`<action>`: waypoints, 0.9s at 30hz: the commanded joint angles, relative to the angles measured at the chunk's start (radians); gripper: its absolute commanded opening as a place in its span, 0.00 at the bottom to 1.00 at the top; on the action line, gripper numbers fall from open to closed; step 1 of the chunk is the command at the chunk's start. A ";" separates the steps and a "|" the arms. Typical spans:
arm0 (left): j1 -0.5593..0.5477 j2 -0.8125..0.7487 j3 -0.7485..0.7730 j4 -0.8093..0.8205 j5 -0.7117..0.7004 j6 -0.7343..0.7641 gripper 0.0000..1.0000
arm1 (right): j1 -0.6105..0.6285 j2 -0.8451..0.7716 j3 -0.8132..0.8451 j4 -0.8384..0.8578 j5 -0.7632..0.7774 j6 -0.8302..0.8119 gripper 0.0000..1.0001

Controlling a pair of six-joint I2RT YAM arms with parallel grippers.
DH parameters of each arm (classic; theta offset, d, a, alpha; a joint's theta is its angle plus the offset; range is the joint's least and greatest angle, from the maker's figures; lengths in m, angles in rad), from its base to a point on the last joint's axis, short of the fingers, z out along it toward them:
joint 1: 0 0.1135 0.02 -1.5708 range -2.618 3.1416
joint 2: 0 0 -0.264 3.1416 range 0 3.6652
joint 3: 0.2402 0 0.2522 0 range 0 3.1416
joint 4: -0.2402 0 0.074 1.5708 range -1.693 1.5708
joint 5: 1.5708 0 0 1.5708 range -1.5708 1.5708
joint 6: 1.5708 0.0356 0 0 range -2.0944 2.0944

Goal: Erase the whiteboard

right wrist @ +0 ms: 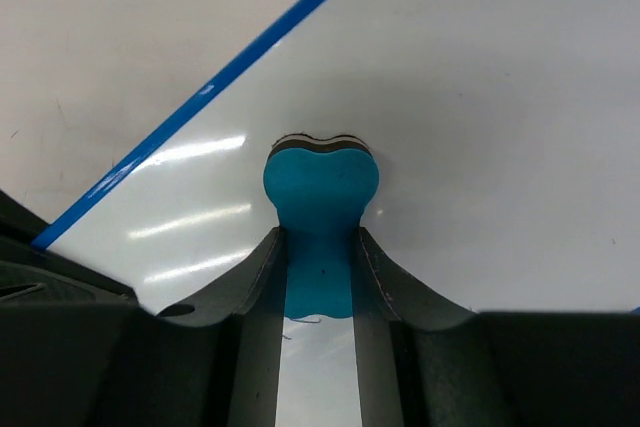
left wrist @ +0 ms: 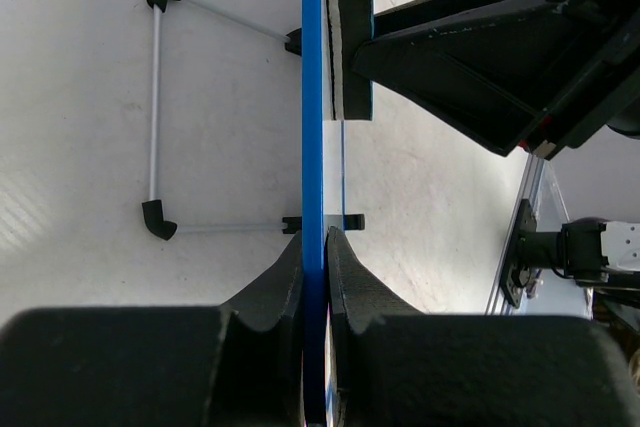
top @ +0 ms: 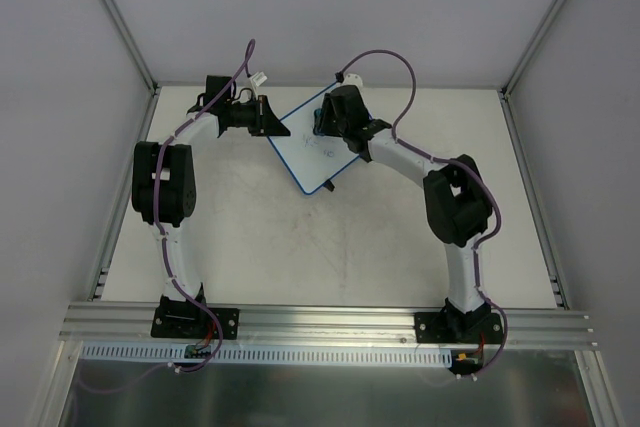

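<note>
Left tool (left wrist: pixel 316 239) on diagonally angled whiteboard (top: pixel 300 152)

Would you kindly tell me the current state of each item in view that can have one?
whiteboard: held by its rim, faint marks not yet erased.
eraser: gripped, pressed against the whiteboard's face.
wire stand: folded out behind the whiteboard.
left gripper: jaws shut on the whiteboard's rim.
right gripper: jaws shut on the eraser.

Scuffed white tabletop (top: pixel 300 247) inside pale grey walls (top: pixel 330 7), aluminium posts (top: pixel 116 15), aluminium rail (top: pixel 330 324) along near edge.
</note>
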 commanded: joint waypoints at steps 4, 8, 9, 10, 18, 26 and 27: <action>-0.072 0.007 -0.003 -0.017 -0.014 0.137 0.00 | 0.094 0.079 0.053 0.059 -0.194 -0.086 0.00; -0.072 0.007 -0.003 -0.019 -0.011 0.135 0.00 | 0.107 0.079 0.053 0.060 -0.199 -0.106 0.00; -0.071 0.007 -0.003 -0.020 -0.013 0.137 0.00 | 0.107 0.079 0.053 0.060 -0.198 -0.106 0.00; -0.071 0.007 -0.003 -0.020 -0.013 0.138 0.00 | 0.107 0.079 0.050 0.059 -0.193 -0.106 0.00; -0.072 0.000 -0.003 -0.022 -0.011 0.138 0.00 | 0.078 0.038 -0.054 0.051 -0.087 -0.005 0.00; -0.072 0.000 0.000 -0.025 -0.010 0.137 0.00 | -0.014 0.015 -0.197 0.040 -0.044 0.150 0.00; -0.072 0.000 0.000 -0.023 -0.008 0.137 0.00 | -0.028 0.016 -0.206 0.031 -0.044 0.164 0.00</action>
